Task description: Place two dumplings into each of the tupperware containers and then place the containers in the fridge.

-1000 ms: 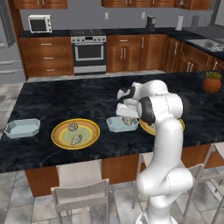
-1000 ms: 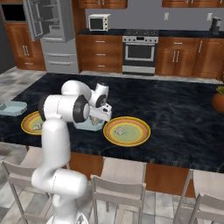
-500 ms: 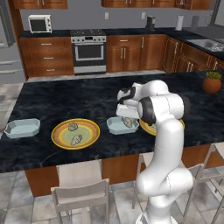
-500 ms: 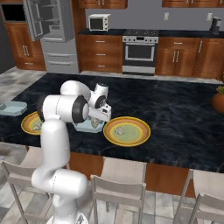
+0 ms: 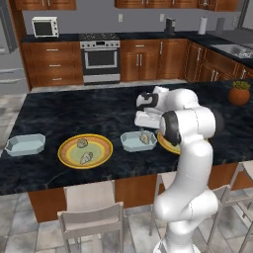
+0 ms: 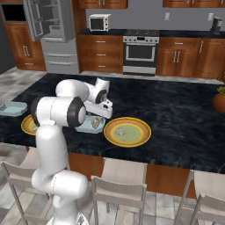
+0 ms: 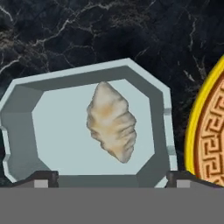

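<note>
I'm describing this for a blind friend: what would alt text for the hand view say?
One crinkled beige dumpling lies alone inside a pale-blue tupperware container on a black marble counter. The open gripper sits just above it, its two dark finger tips spread to either side, and a yellow plate edges in at right.

Two base views flank the arm, sharing the counter (image 5: 74,111), hand view close above tray (image 7: 26,113)

Two yellow plates (image 5: 101,145) (image 6: 141,131) sit on the black marble counter (image 5: 89,111).
</note>
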You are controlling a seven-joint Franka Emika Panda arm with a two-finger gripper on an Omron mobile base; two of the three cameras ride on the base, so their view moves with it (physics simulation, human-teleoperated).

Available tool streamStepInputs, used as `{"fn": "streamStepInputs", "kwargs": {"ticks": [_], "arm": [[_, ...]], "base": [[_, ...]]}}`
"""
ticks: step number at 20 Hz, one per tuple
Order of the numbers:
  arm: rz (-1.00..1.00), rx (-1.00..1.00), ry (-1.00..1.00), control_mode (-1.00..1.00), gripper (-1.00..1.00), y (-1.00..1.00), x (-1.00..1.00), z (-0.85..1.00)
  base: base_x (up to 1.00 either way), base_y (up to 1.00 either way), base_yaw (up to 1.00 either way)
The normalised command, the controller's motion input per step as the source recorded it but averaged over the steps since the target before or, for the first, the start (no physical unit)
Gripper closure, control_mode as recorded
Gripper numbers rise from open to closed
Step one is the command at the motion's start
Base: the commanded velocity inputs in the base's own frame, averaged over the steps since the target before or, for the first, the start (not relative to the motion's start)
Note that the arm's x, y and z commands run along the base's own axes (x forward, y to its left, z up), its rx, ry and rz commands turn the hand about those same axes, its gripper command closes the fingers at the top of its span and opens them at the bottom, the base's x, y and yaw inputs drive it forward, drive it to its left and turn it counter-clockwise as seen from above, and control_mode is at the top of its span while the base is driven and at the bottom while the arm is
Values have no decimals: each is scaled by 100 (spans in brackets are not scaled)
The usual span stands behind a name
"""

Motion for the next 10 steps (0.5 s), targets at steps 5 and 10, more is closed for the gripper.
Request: {"fn": "streamStepInputs", "kwargs": {"ticks": [5,10], "arm": [[0,0,0,-100,-100,-45,-15,29],[0,0,0,-100,-100,-62,-2,25]], "base": [[0,0,0],[0,0,0]]}}
